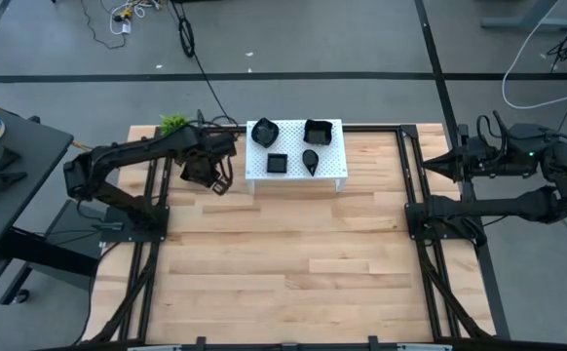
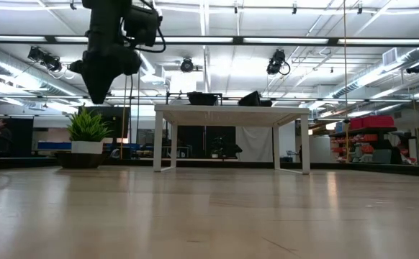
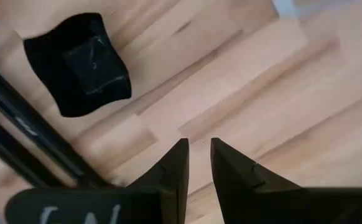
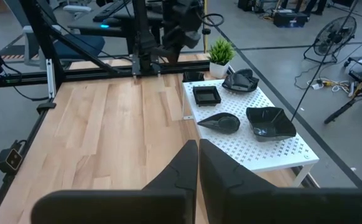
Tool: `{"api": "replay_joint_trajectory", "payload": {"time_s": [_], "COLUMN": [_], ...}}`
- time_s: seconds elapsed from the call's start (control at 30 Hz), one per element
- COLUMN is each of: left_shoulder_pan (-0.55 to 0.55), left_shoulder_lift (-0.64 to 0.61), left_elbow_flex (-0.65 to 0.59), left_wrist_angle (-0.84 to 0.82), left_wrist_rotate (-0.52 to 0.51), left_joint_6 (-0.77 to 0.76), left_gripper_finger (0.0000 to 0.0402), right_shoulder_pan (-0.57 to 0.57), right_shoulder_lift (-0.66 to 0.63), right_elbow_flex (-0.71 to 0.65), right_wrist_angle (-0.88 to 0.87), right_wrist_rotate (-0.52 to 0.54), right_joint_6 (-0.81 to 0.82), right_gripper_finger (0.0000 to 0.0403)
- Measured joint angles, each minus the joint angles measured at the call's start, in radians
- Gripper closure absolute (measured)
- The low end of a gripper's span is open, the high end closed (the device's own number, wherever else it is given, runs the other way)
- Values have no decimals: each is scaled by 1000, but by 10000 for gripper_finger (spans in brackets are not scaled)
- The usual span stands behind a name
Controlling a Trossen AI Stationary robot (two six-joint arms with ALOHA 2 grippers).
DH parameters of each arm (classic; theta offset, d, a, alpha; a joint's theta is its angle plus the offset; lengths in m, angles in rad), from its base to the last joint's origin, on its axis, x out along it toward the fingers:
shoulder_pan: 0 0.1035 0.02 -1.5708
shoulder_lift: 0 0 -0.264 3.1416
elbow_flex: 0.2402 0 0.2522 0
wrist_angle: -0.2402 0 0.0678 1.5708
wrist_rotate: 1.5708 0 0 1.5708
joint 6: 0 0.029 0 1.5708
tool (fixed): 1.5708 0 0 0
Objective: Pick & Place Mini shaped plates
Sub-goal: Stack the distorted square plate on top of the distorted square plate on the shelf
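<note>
1. Greenery on the far left: the small potted plant (image 1: 173,123) sits at the table's back edge, about ten o'clock from the white perforated stand (image 1: 332,172). It's decoration, not part of the job.
2. Next, the left gripper (image 1: 209,174) hangs over the wood at nine o'clock of the stand, just beside its edge. Its fingers (image 3: 175,168) are parted by a narrow slit with nothing in it. That's a released claw, pointed down as if lining up a pick.
3. Its likely target is a square black dish (image 3: 75,62) lying flat on bare wood beside a dark frame rail, ahead of the fingertips and apart from them. Flat and open side up, its rim looks easy to pinch.
4. On to the stand, with four mini plates spaced apart, presumably so each can be gripped alone:
   - wavy-edged dish (image 1: 263,131) at eleven o'clock of the top
   - small square dish (image 1: 277,163) at seven o'clock
   - teardrop dish (image 1: 310,160) at five o'clock
   - deep square dish (image 1: 319,131) at one o'clock
5. Far right, the right gripper (image 1: 428,164) waits at three o'clock, well off the stand, fingers clenched on nothing and out of the left arm's way.
6. Writing: pale marks on the left gripper's body are unreadable, and no brand or label shows on any dish.
</note>
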Motion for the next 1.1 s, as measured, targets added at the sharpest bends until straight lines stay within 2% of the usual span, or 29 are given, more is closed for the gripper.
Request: {"api": "replay_joint_trajectory", "payload": {"time_s": [0.33, 0.57, 0.8, 1.1], "left_shoulder_pan": [122, 176, 169, 157], "left_shoulder_lift": [-8, -8, 2, 86], "left_elbow_flex": [-57, -152, -196, -196], "left_wrist_angle": [26, 73, 153, 246], "left_wrist_rotate": [11, -6, -72, -108], "left_joint_6": [-145, -123, -115, -96], "left_gripper_finger": [328, 323, 284, 243], "right_shoulder_pan": [0, 0, 0, 0], "right_shoulder_lift": [0, 0, 0, 0], "right_elbow_flex": [0, 0, 0, 0], "right_wrist_angle": [0, 0, 0, 0], "right_wrist_rotate": [0, 0, 0, 0], "right_joint_6": [0, 0, 0, 0], "right_gripper_finger": [383, 383, 383, 383]}}
